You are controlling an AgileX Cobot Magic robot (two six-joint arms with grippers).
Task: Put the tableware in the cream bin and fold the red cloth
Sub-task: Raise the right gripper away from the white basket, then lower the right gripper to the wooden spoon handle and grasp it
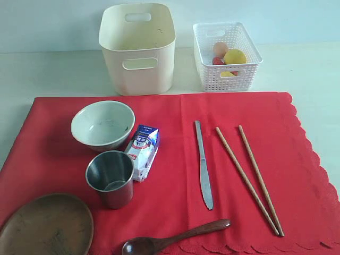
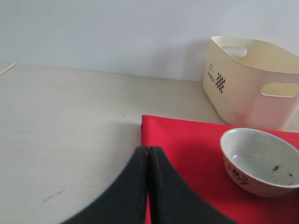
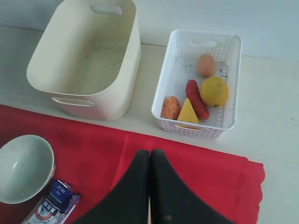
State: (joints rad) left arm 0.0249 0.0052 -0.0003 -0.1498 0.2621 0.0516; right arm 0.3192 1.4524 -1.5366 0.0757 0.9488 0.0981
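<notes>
On the red cloth (image 1: pixel 175 175) lie a pale bowl (image 1: pixel 103 125), a steel cup (image 1: pixel 110 178), a brown wooden plate (image 1: pixel 46 226), a dark wooden spoon (image 1: pixel 175 238), a steel knife (image 1: pixel 203 163) and two chopsticks (image 1: pixel 248 178). Behind the cloth stands the cream bin (image 1: pixel 138 49), with nothing showing inside. No arm shows in the exterior view. My left gripper (image 2: pixel 148 150) is shut with nothing in it, in front of the cloth's left edge. My right gripper (image 3: pixel 150 153) hangs shut and holds nothing over the cloth (image 3: pixel 201 172), in front of the bin (image 3: pixel 86 56).
A blue-white milk carton (image 1: pixel 143 151) lies between bowl and knife. A white lattice basket (image 1: pixel 226 56) right of the cream bin holds an egg, a lemon, cheese and a sausage. Bare pale tabletop (image 1: pixel 48 71) surrounds the cloth.
</notes>
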